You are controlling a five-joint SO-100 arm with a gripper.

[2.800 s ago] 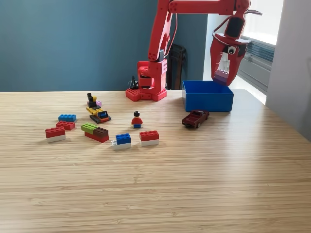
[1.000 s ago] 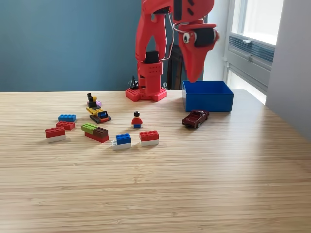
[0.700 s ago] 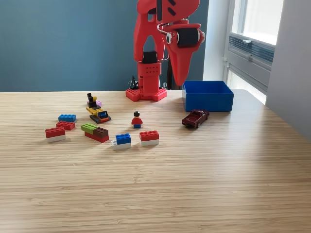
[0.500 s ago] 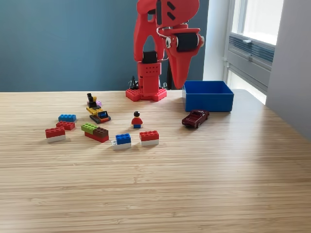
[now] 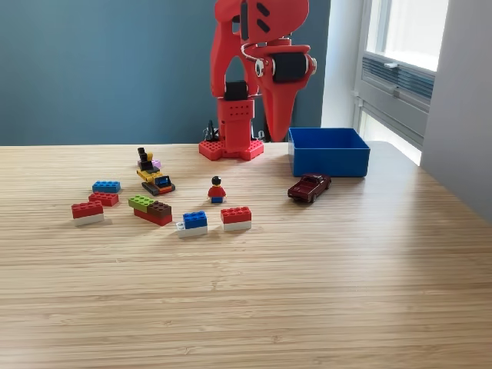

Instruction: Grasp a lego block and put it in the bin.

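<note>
Several lego blocks lie on the table in the exterior view: a red-and-white one (image 5: 236,218), a blue-and-white one (image 5: 194,223), a green, brown and red stack (image 5: 151,209), a red one (image 5: 104,199), a blue one (image 5: 106,186) and another red-and-white one (image 5: 88,212) at the left. The blue bin (image 5: 328,151) stands at the back right; its inside is hidden by its front wall. My red gripper (image 5: 278,135) hangs pointing down just left of the bin, high above the table. Its jaws look shut with nothing visible between them.
A dark red toy car (image 5: 309,187) sits in front of the bin. A small figure (image 5: 217,190) stands mid-table, and a yellow and black toy vehicle (image 5: 154,177) lies behind the blocks. The red studded arm base (image 5: 231,148) stands at the back.
The arm has swung from over the bin to the exterior view's left. The purple block it held 2.8 s ago is no longer in the gripper. In the last half second it drifted slightly left.
</note>
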